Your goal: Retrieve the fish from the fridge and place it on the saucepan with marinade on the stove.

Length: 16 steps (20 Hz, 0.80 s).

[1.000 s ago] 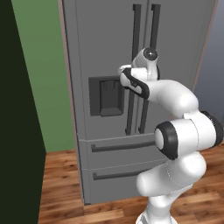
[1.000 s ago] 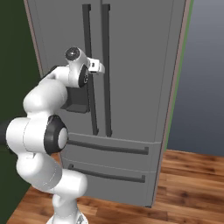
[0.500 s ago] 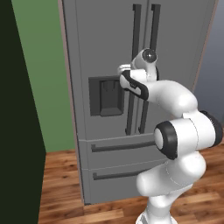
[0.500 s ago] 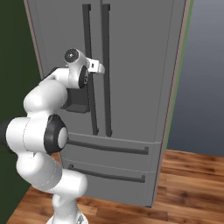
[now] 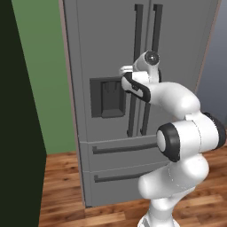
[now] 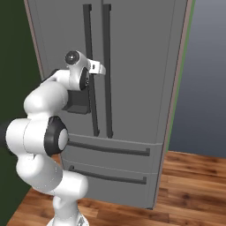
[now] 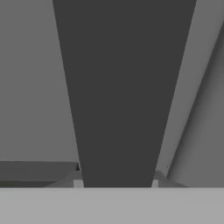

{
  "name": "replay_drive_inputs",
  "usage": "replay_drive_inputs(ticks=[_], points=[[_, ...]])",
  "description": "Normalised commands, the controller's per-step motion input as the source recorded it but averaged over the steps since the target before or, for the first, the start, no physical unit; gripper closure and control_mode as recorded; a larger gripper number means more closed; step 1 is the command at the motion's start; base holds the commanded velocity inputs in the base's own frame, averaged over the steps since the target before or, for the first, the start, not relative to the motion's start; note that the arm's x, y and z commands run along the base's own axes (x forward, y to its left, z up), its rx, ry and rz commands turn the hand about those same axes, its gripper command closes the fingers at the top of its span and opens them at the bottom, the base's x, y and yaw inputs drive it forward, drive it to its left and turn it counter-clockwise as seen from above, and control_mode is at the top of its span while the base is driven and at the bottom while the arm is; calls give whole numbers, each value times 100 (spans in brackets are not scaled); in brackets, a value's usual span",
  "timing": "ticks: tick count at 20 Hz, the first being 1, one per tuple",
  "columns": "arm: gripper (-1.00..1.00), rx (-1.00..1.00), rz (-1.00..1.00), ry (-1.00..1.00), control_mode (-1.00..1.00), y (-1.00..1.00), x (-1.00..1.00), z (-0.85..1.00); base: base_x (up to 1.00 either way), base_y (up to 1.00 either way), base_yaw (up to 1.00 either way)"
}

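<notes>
Facing fridge [image 6: 132,53] handle [image 7: 122,87], doors unlabelled

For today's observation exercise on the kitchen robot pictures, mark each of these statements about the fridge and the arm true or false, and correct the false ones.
1. Both upper doors of the fridge are shut. True.
2. The gripper is at the lower drawers. False: it is up at the left door handle, above the drawers.
3. A dark dispenser panel sits in the left door. True.
4. The fish lies on the floor before the fridge. False: the wooden floor there is bare.
5. The fridge has two drawer handles below the doors. True.
</notes>
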Motion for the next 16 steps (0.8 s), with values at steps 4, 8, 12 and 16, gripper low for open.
replay_drive_inputs(ticks=[4,8,12,16], points=[[100,9,0,-3,-100,78,-19,3,0,0,0],[100,5,0,-5,-100,100,-47,1,0,0,0],[100,2,0,-5,-100,100,-65,0,0,0,0],[100,0,0,-4,-100,100,-79,0,0,0,0]])
